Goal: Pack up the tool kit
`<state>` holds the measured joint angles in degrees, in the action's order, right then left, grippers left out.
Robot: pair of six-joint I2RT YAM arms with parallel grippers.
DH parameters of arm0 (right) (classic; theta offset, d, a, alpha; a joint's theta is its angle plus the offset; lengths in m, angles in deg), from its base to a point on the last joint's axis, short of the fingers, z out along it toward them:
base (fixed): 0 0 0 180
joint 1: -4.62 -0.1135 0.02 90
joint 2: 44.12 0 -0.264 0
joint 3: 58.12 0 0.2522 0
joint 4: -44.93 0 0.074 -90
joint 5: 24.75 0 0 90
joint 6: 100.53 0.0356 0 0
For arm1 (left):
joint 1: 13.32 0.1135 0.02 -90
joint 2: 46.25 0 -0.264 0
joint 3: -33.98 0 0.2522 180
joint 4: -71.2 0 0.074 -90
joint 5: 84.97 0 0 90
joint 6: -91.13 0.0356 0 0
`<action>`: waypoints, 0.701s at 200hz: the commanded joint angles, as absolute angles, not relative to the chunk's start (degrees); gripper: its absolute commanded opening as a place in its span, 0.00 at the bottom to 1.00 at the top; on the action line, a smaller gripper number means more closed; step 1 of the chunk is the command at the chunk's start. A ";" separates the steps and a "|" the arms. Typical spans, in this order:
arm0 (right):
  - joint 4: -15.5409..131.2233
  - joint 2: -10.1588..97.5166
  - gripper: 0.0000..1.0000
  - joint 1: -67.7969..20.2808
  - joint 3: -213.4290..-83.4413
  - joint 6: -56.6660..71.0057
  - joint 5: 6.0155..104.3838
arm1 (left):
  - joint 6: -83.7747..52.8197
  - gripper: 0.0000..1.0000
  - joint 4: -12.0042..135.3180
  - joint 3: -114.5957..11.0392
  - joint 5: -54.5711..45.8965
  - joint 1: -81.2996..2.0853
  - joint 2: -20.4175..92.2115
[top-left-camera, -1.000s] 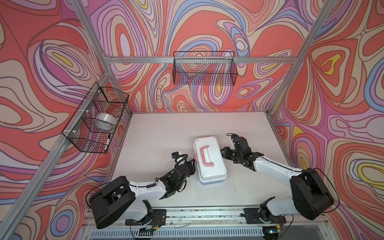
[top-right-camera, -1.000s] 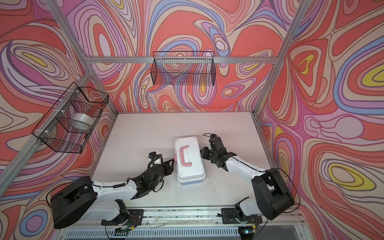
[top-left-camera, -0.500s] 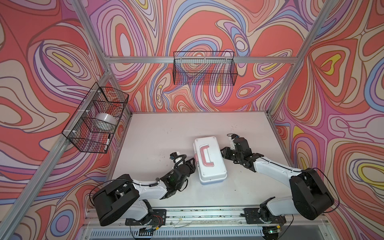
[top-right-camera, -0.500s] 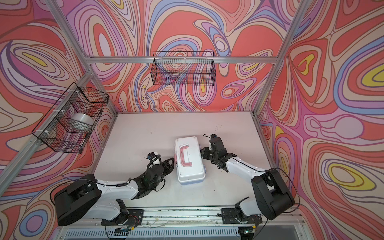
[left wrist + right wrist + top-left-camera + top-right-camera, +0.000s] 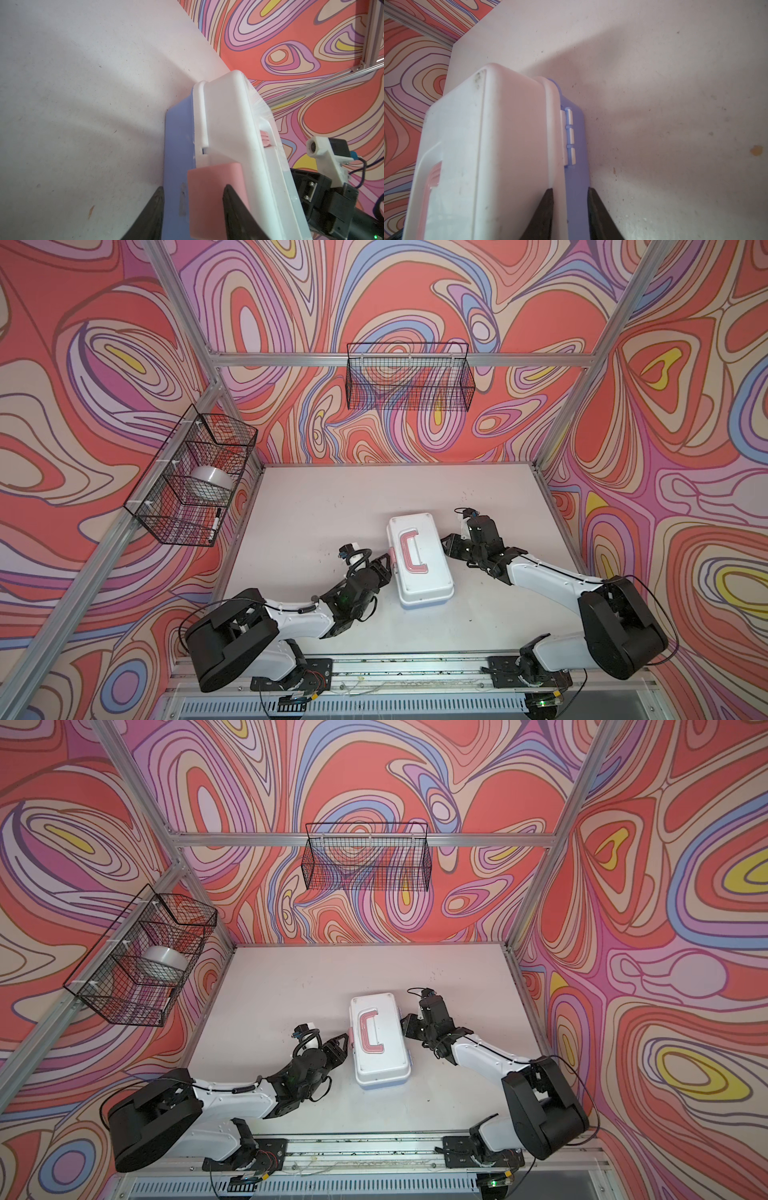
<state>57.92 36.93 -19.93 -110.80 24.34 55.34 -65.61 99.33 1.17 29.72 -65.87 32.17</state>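
The tool kit point(image 5: 419, 568) point(image 5: 380, 1048), a white rounded box with a pink handle point(image 5: 411, 551), lies with its lid shut in the middle of the table. My left gripper point(image 5: 388, 562) point(image 5: 193, 188) is at its left side. One finger lies on the pink latch point(image 5: 212, 187) and the other sits low on the blue base, but the jaws are part open and hold nothing. My right gripper point(image 5: 445, 542) point(image 5: 570, 189) is on the opposite hinge side, part open at the lid rim and blue base point(image 5: 576, 178).
A black wire basket point(image 5: 409, 381) hangs on the back wall. Another basket point(image 5: 195, 472) on the left wall holds a tape roll point(image 5: 210, 479) and a marker point(image 5: 214, 524). Bare table point(image 5: 332, 497) lies behind the box.
My left gripper has barely moved at the box's latch side, and its jaws have narrowed slightly. The right arm and the box have stayed put.
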 commanded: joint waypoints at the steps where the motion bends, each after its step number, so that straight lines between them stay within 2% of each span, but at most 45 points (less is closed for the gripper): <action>1: 63.86 39.46 0.29 -21.47 -108.01 24.17 50.22 | -67.11 0.46 101.91 1.91 27.41 -66.40 32.42; 102: 63.51 40.08 0.29 -21.53 -107.79 23.66 50.31 | -70.83 0.36 111.90 2.35 23.94 -66.40 39.80; 140: 63.55 40.79 0.29 -21.52 -108.31 23.32 49.86 | -70.56 0.26 114.20 2.29 22.99 -66.40 42.12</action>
<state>55.99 37.35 -19.84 -110.19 24.47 55.32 -69.79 109.86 1.92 25.57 -66.16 40.56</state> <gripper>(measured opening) 0.291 0.306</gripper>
